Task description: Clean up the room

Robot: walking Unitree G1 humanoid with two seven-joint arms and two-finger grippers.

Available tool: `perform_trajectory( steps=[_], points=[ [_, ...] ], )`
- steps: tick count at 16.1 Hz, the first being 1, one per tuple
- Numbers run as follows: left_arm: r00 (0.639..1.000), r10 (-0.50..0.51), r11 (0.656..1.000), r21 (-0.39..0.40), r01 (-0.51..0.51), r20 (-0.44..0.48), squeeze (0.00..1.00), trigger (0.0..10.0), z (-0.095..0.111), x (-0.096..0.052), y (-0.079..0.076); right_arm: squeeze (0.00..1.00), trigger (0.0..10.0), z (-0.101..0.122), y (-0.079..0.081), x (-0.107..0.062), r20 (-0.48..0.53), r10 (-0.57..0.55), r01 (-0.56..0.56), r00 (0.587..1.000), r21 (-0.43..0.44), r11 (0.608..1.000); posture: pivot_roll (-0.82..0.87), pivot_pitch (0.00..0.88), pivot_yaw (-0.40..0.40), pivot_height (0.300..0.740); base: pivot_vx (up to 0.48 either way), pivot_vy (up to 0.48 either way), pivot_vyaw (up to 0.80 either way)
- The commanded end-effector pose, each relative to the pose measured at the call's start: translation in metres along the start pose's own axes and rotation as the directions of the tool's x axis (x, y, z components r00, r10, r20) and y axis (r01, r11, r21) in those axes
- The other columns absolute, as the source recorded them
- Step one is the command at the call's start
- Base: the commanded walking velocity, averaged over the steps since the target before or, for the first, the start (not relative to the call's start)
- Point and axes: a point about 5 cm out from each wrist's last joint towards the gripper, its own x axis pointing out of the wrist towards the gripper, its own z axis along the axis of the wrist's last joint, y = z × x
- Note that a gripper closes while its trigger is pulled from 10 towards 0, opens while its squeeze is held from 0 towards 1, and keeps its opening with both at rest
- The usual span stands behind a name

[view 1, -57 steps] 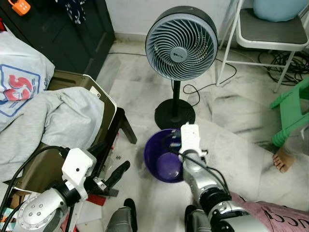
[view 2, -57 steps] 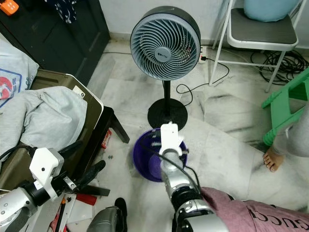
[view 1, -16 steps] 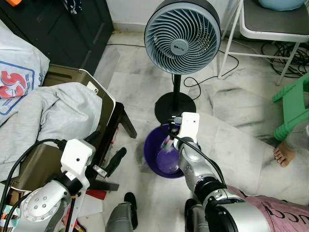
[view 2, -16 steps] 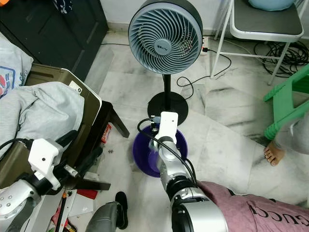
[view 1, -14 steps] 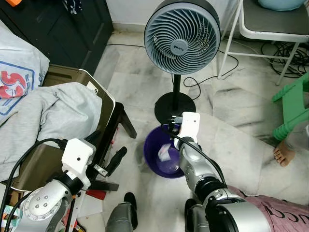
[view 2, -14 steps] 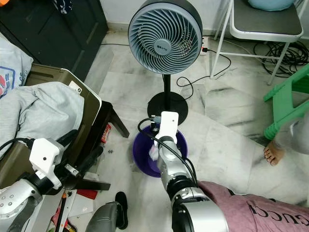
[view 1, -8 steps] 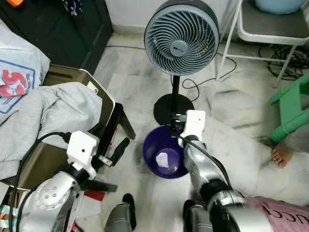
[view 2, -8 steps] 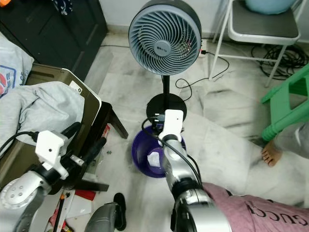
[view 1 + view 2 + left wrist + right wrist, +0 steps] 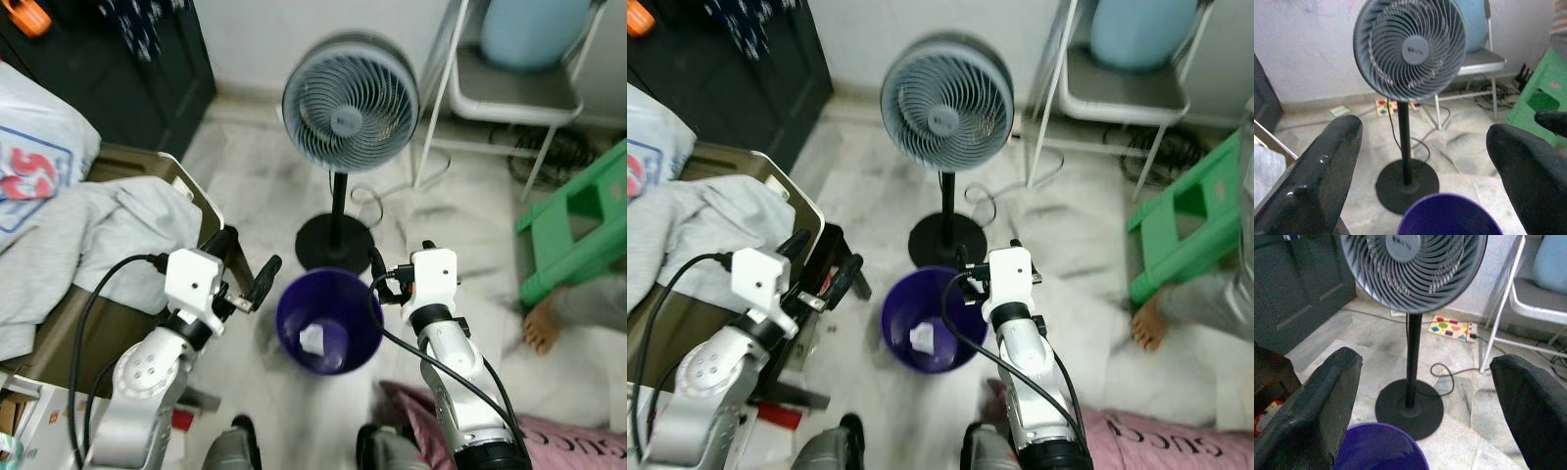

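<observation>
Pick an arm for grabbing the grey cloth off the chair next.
Left, probably. The left gripper is open beside the crumpled grey cloth; the right gripper sits past the round purple plastic bin.

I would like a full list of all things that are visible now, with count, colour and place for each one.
bin: 1, purple, on the floor before the fan base
paper: 1 scrap, white, inside the bin
fan: 1, grey on a black stand, behind the bin
chair: 1, white frame, back right, with a pale blue thing on the seat
stool: 1, green, right
cables: black, on the floor under the chair
clothes: grey, piled on the left
cabinet: 1, dark, back left
foot: 1, a person's, bare, beside the stool
left end effector: open, left of the bin
right end effector: open, above the bin's right rim
</observation>
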Motion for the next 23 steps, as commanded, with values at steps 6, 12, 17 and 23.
perform_trajectory(
  steps=[6,12,17,23],
  points=[
    [0.991,0.13,0.99,0.044,-0.131,0.035,0.0,10.0,-0.008,0.022,0.009,1.0,10.0,0.013,-0.015,0.013,-0.021,-0.036,0.036,0.999,0.021,0.999,-0.06,0.003,-0.014,0.74,0.0,0.0,0.0],
    [0.974,0.221,0.973,0.066,-0.223,0.042,0.0,10.0,-0.016,0.03,0.011,0.98,10.0,0.007,-0.025,-0.025,-0.067,0.013,-0.016,0.998,-0.055,0.998,-0.09,0.0,-0.069,0.74,0.0,0.0,0.0],
    [0.966,0.258,0.964,0.053,-0.259,0.016,0.0,10.0,-0.025,0.023,0.009,0.87,10.0,0.004,-0.03,-0.028,-0.135,0.056,-0.059,0.989,-0.02,0.998,-0.09,0.0,-0.026,0.74,0.0,0.0,0.0],
    [0.965,0.262,0.963,0.067,-0.261,-0.017,0.0,10.0,-0.032,0.009,0.004,0.0,10.0,0.003,-0.031,-0.035,-0.093,0.036,-0.036,0.995,-0.002,0.999,-0.05,0.0,-0.002,0.74,0.0,0.0,0.0]
  ],
)
